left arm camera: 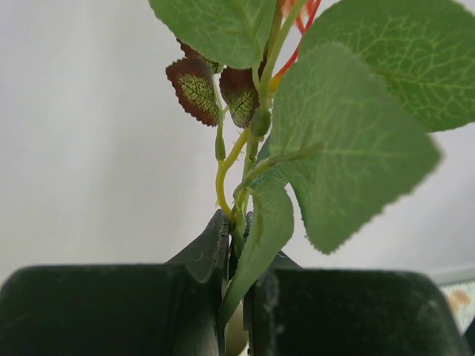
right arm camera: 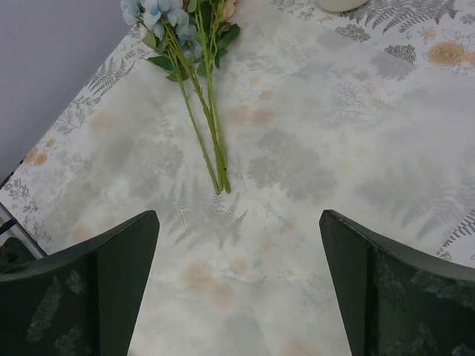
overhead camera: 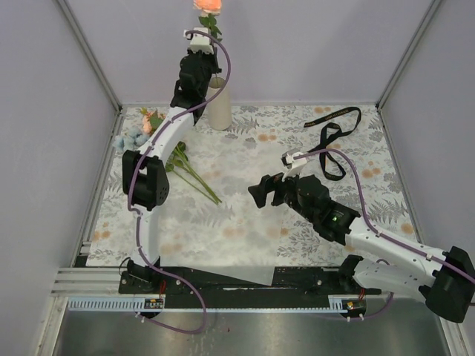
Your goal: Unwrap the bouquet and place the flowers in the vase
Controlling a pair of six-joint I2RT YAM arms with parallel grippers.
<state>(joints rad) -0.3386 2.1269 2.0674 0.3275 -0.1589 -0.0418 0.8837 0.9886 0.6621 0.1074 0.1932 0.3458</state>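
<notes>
Top view, left gripper (overhead camera: 205, 37) clamped on a rose stem (overhead camera: 211, 24) above the vase (overhead camera: 219, 104) at upper centre, right gripper (overhead camera: 260, 194) open mid-frame, left wrist, fingers (left arm camera: 204, 248) pinching the rose stem (left arm camera: 223, 174), right wrist, flowers (right arm camera: 182, 30) lying upper left.

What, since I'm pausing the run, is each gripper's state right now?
Left gripper: closed, holding a flower stem.
Right gripper: open, holding nothing.

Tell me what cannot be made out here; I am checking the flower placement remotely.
Rose bloom: cut by the top edge.
Lying flowers: right wrist view crops their heads; top view, arm overlaps them.
</notes>
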